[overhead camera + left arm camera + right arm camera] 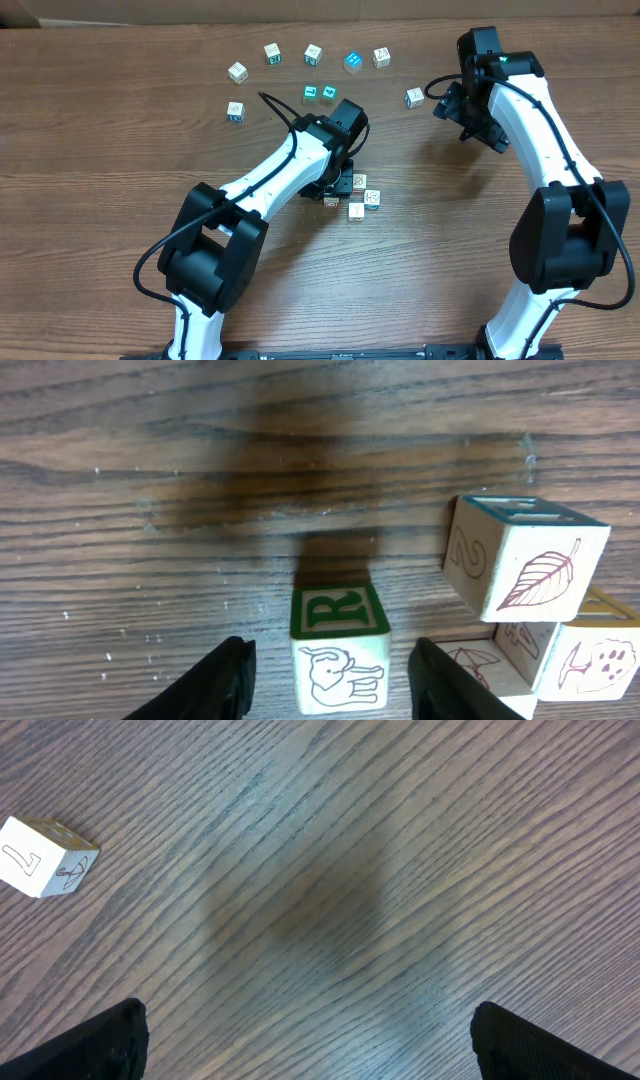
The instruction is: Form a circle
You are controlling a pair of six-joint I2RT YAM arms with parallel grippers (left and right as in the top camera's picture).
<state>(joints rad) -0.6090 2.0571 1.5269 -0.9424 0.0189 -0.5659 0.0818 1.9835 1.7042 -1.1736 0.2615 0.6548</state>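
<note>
Left pincer (335,668) apart, straddling the R cube (338,622) mid counter (100,200), clear of both faces, just beside three clustered cubes (525,565). Right pincer (310,1040) wide apart, empty. Cube likely light, rigid, smooth: pinch opposite flat faces.

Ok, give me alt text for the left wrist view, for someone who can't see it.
A cube with a green R sits between the left tool's open fingers, touching neither. More picture cubes cluster at right on the wooden table.
</note>
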